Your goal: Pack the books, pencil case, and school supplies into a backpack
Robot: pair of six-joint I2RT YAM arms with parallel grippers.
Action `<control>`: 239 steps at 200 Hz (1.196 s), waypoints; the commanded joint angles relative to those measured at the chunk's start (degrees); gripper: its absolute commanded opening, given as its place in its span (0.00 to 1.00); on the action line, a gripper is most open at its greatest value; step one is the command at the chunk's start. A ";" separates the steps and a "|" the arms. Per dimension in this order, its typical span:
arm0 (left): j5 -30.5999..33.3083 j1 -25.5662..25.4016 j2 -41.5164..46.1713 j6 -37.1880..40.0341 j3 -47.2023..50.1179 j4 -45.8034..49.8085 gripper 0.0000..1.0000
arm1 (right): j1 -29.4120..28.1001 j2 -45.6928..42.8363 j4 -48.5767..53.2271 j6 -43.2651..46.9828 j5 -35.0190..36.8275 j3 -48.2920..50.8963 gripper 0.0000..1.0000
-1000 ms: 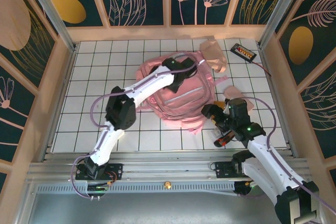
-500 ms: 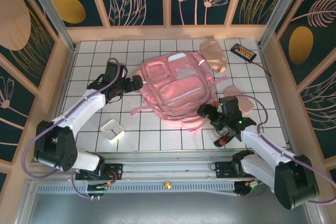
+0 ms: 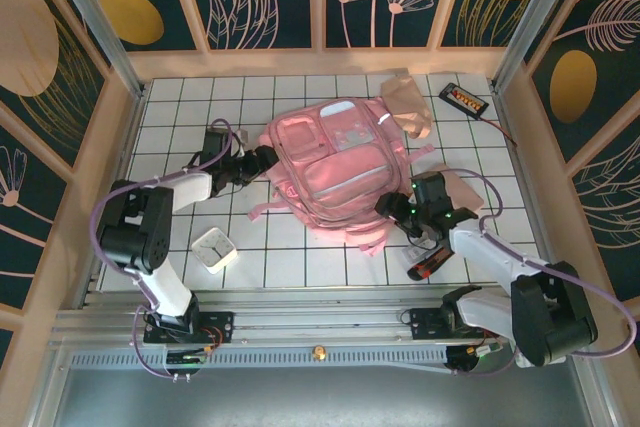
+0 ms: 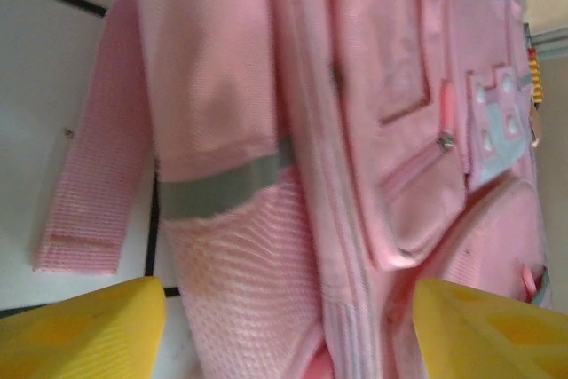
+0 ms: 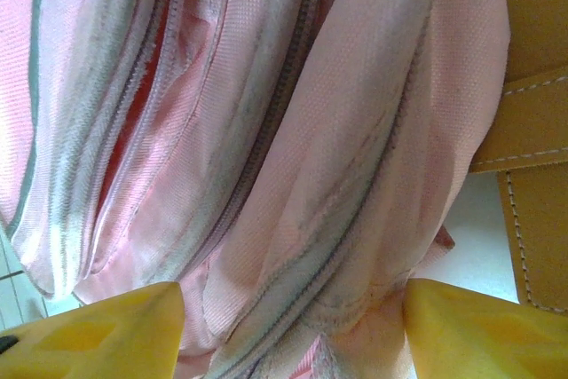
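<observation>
Looks like this is the get-the-bag-open step: the pink backpack [image 3: 335,172] lies flat mid-desk [image 3: 180,117], a bit toward the far edge, one of its zips looks open, and the beige pencil case [image 3: 405,102] sits out by the far right corner. The left hand [image 3: 260,159] is at the bag's left side and the right hand [image 3: 390,209] at its near-right corner, both with yellow fingers [image 4: 80,330] spread wide over pink fabric, open rather than clamped. Next I'd guess one pins the bag while the other finds a zip pull, and floppy cloth may bunch.
</observation>
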State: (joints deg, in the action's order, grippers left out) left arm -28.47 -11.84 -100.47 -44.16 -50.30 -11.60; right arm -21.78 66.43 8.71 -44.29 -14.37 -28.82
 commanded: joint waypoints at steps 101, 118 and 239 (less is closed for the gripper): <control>-4.88 2.19 5.23 -4.42 10.92 -10.71 0.00 | 2.52 20.68 -9.16 11.70 2.17 -21.05 0.19; -5.69 2.17 9.82 -8.67 15.40 -14.82 0.00 | 3.51 25.04 -10.29 13.24 1.00 -26.93 0.19; 4.01 -1.80 29.94 -33.57 25.14 -27.87 0.00 | -4.14 6.01 2.27 17.79 7.33 -26.33 0.74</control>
State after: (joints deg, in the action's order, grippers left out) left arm -26.02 -11.62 -72.60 -73.28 -23.83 -33.32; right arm -19.51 83.22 8.01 -22.98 -6.02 -61.78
